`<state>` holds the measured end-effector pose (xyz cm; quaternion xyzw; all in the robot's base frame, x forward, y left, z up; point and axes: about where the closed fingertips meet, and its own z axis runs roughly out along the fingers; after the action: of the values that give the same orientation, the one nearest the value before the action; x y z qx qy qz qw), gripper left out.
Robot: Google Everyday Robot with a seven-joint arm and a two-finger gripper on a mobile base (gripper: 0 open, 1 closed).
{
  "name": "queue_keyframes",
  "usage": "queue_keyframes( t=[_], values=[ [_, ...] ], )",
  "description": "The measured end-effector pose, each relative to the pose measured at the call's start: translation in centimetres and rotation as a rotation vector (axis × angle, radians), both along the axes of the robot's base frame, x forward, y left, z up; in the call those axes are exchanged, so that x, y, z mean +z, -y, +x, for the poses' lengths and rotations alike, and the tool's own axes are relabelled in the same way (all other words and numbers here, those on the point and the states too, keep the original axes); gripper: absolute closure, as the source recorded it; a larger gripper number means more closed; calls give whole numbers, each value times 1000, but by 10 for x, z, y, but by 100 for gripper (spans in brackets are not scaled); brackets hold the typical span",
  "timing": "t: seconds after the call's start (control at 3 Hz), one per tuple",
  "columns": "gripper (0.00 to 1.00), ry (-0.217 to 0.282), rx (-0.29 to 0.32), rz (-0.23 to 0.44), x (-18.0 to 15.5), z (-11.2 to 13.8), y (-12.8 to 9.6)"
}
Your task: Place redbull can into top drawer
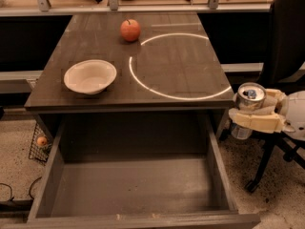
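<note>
The redbull can is a slim silver can with a shiny pull-tab top, held upright in my gripper. The cream fingers are shut around its body. Gripper and can hang off the table's right edge, just right of the open top drawer's right side board and above its level. The top drawer is pulled out wide at the front, grey-brown with a bare flat bottom. My white arm enters from the right.
A red-orange apple sits at the back of the dark tabletop. A cream bowl sits at its front left. A dark office chair stands right behind my arm. A wire basket is on the floor at the left.
</note>
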<state>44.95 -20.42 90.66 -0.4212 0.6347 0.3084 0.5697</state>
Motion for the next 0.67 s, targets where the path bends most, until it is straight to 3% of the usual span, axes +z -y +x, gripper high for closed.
queue_keyframes(
  t=[0.33,0.67],
  values=[
    [100,0,4,7,-7,5,-11],
    [100,2,7,20,-36,-3,-36]
  ],
)
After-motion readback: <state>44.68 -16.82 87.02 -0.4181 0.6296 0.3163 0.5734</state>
